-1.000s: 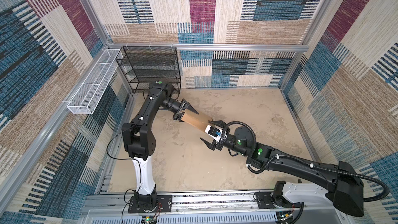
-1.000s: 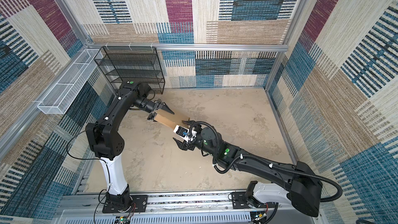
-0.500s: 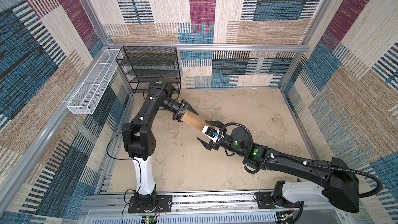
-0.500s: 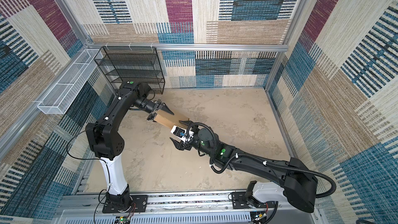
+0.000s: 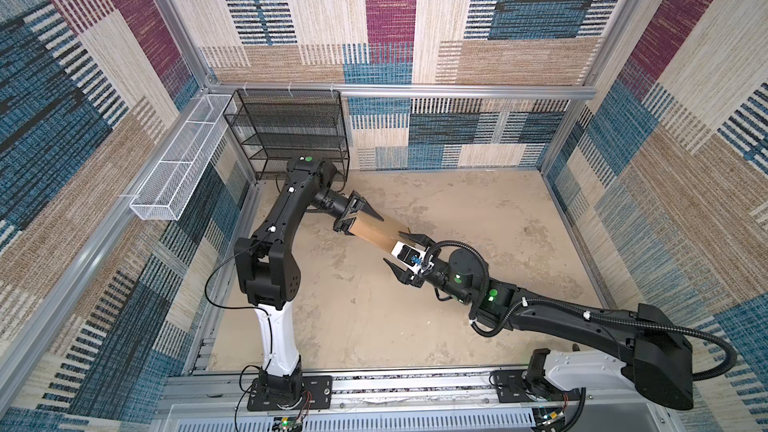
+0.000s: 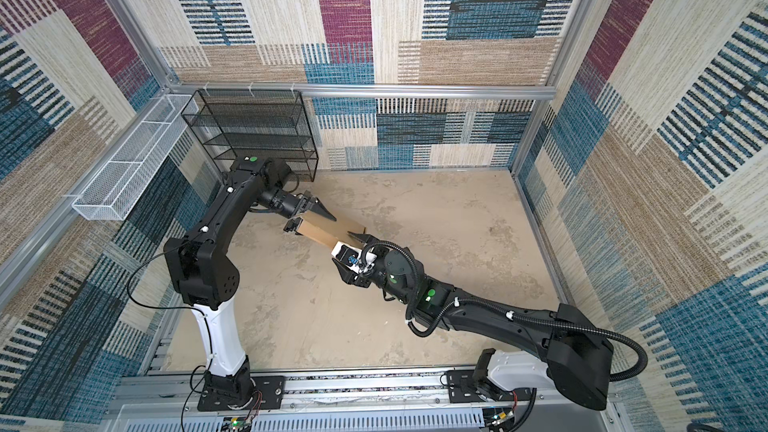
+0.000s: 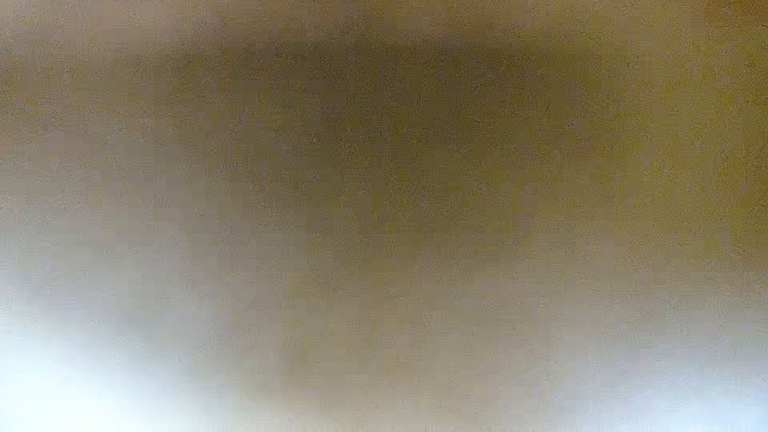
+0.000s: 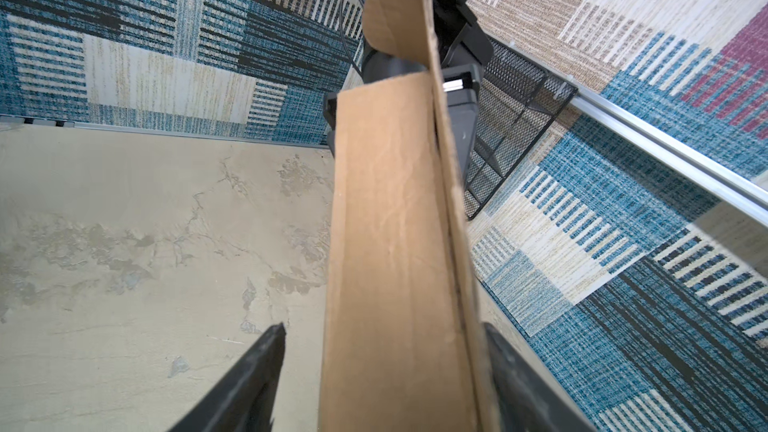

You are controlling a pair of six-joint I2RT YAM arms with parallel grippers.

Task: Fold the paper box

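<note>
One change since a second ago: the right gripper's jaws have narrowed, though they stay spread, one finger (image 8: 253, 371) clear of the cardboard. The left gripper (image 5: 359, 222) pinches the box's upper-left end. We see its long axis running upper left to lower right, mid-frame in both top views. Bare table (image 5: 498, 209) lies open rightward; the rack (image 5: 286, 130) stands near the left arm.
</note>
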